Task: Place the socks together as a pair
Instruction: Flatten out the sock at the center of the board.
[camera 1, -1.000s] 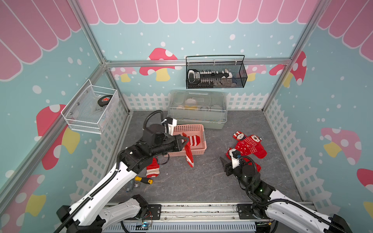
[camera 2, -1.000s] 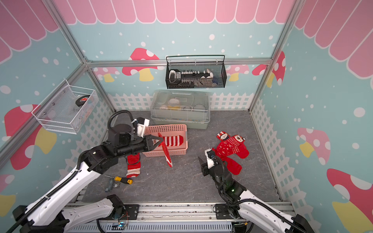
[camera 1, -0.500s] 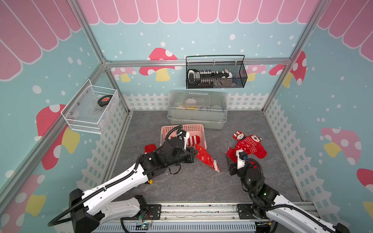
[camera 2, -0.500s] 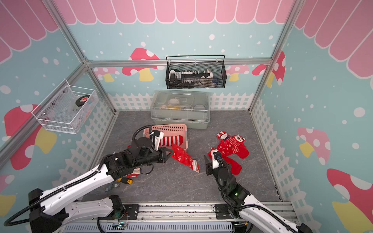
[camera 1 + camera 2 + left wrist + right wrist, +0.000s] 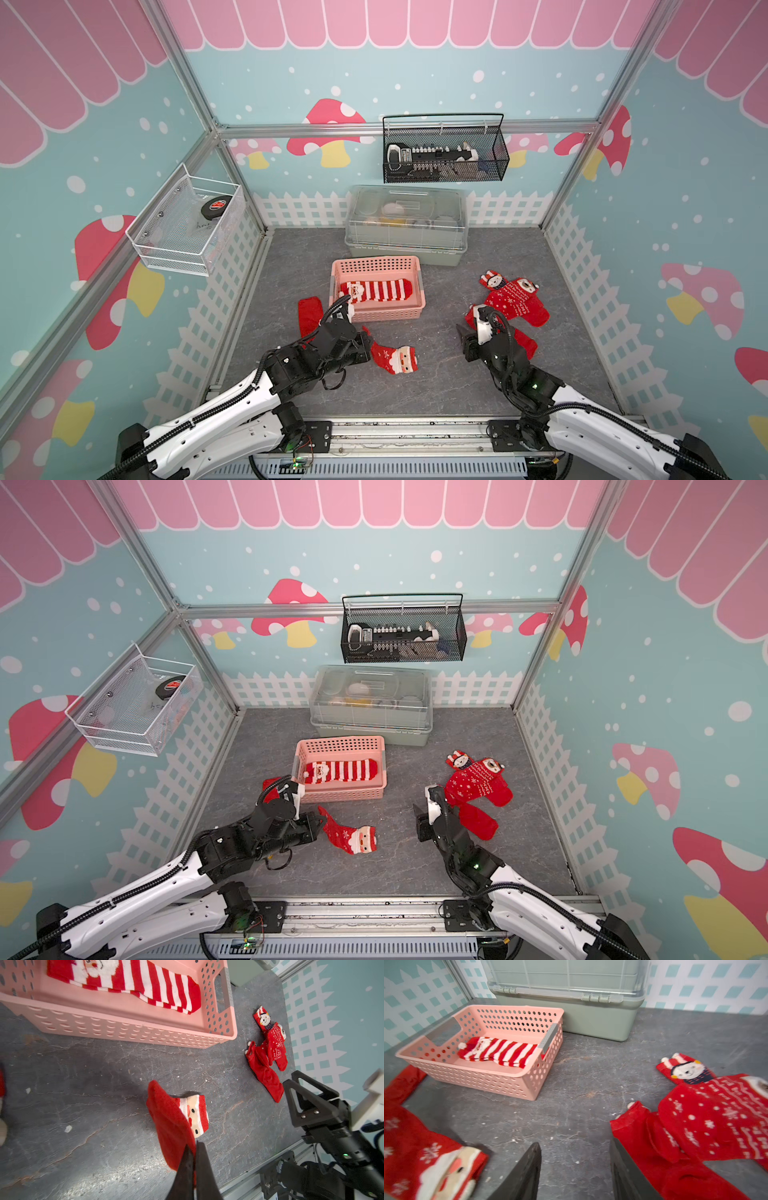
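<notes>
In front of the pink basket [image 5: 376, 262], the left gripper [image 5: 194, 1144] is clenched on the plain red end of the Santa sock [image 5: 395, 358]. The sock's length runs away from the jaws toward the right, with the face cuff down on the floor. Further right of the basket, the right gripper [image 5: 575, 1147] hangs part-open and empty just beside the sock pile [image 5: 513, 301], where the mate may lie.

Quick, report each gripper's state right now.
Left gripper: shut on the Santa sock, pinching its red end.
Right gripper: open, holding nothing.
</notes>
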{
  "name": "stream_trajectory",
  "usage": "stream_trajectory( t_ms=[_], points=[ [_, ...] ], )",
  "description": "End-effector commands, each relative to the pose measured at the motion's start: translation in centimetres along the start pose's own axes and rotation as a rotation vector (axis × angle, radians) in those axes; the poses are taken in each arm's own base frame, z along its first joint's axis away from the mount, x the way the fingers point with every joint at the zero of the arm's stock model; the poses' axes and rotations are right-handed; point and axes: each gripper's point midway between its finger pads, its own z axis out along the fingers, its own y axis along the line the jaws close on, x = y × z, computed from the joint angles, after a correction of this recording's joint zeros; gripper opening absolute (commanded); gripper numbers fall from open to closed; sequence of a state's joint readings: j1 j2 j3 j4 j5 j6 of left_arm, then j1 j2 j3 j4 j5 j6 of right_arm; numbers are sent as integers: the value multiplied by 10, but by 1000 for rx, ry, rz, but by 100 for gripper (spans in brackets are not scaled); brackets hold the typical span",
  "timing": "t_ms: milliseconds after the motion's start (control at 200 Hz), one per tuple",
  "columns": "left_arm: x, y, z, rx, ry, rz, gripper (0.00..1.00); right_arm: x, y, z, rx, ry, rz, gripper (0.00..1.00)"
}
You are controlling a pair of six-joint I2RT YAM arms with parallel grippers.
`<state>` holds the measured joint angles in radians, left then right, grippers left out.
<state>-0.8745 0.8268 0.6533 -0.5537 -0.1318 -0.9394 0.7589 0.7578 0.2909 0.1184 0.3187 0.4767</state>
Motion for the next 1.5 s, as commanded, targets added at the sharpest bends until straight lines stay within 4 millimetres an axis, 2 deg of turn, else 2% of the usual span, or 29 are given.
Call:
stream_trajectory(
  t_ms=[0,150,360,470,655,745,870,1071,1181,1371,1496],
  points=[
    [8,17,5,-60,22,-3,0,17,31,1,-134,178,203,50],
    [13,20,2,-55,32,21,0,41,60,1,-188,330,284,49],
    [21,31,1,-57,36,2,0,65,92,-1,-183,387,275,50],
    [30,35,3,-45,59,-12,0,80,107,6,-198,418,294,50],
    [30,34,-1,-16,48,-11,3,93,130,20,-206,468,261,48],
    [32,36,0,-20,50,-14,4,99,129,25,-174,482,248,47],
    [33,35,2,-27,67,7,12,107,121,28,-131,488,242,44],
    [24,30,-5,-35,48,29,15,120,110,33,-68,507,232,42],
    [23,28,-7,-36,49,37,20,124,115,34,-103,504,268,42],
    [15,30,-17,-66,34,63,35,129,123,38,-122,525,272,42],
    [9,28,-26,-78,21,89,39,135,122,41,-104,542,276,40]
  ],
)
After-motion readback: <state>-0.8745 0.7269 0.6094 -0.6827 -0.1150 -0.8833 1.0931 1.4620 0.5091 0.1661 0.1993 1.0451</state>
